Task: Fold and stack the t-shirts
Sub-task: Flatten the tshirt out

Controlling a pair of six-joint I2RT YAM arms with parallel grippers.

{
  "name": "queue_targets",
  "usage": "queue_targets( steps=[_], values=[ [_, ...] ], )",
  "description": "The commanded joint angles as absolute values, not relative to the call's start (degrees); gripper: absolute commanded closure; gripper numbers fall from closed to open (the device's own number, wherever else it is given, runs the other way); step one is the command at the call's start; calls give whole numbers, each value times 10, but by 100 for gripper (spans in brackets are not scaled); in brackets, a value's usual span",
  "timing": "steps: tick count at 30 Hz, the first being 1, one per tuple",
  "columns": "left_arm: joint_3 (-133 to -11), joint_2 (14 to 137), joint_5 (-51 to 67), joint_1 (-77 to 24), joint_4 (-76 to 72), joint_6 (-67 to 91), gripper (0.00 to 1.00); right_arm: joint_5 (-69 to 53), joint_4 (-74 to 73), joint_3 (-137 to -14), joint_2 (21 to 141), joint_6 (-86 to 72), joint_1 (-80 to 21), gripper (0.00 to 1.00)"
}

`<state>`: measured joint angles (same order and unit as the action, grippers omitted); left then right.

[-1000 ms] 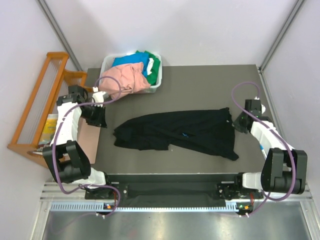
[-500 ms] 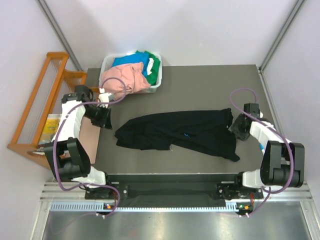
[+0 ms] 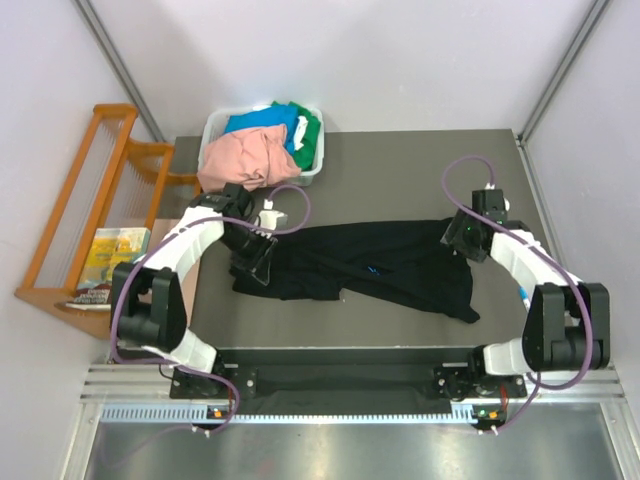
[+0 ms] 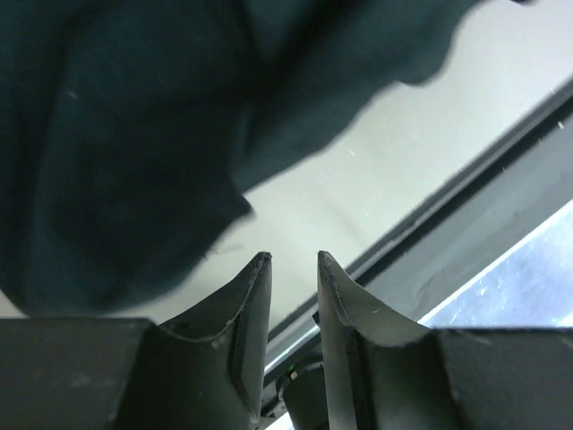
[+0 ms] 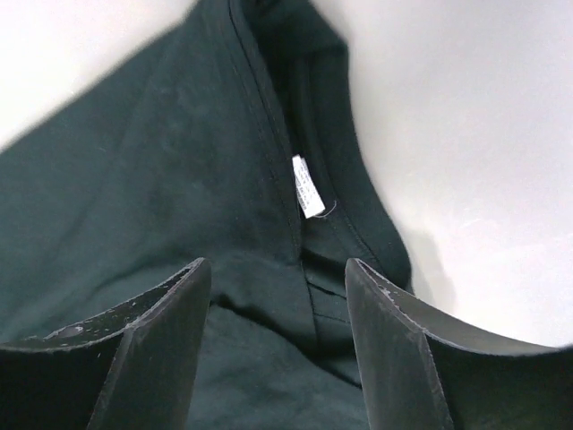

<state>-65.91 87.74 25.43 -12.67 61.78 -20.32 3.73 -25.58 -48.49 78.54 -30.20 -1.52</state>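
Left wrist view is dim. The black t-shirt (image 4: 107,134) runs off the frame there, and I cannot read its folds. In the white bin (image 3: 212,128), the pink t-shirt (image 3: 250,155), blue t-shirt (image 3: 262,122) and green t-shirt (image 3: 308,128) are bunched together, each partly hidden.

Since a second ago both arms have swung inward to the black t-shirt, which lies crumpled across mid-table (image 3: 400,160), little changed.

Left end effector (image 4: 291,258): fingers slightly parted, nothing between them, over the black t-shirt's left end. Right end effector (image 5: 277,264): jaws wide, empty, poised over the collar and its white label (image 5: 309,186).
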Motion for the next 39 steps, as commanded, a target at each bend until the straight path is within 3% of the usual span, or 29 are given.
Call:
queue_targets(
  steps=[1, 7, 12, 21, 28, 33, 39],
  values=[
    [-673, 905, 248, -123, 571, -173, 67, 30, -234, -496, 812, -298, -25, 39],
    [-688, 906, 236, -120, 549, -155, 53, 18, -217, -496, 834, -294, -25, 42],
    [-691, 898, 221, -116, 521, -129, 49, 6, -205, -504, 853, -295, -25, 49],
    [-668, 864, 204, -84, 523, -130, 24, -22, -183, -514, 889, -301, -26, 60],
    [-653, 847, 213, -64, 542, -142, 23, -23, -181, -510, 877, -301, -28, 65],
    [-637, 845, 213, -64, 541, -144, 30, -25, -181, -508, 876, -301, -29, 67],
    [-606, 867, 190, -64, 512, -147, 30, -31, -178, -506, 875, -302, -29, 70]
  ],
)
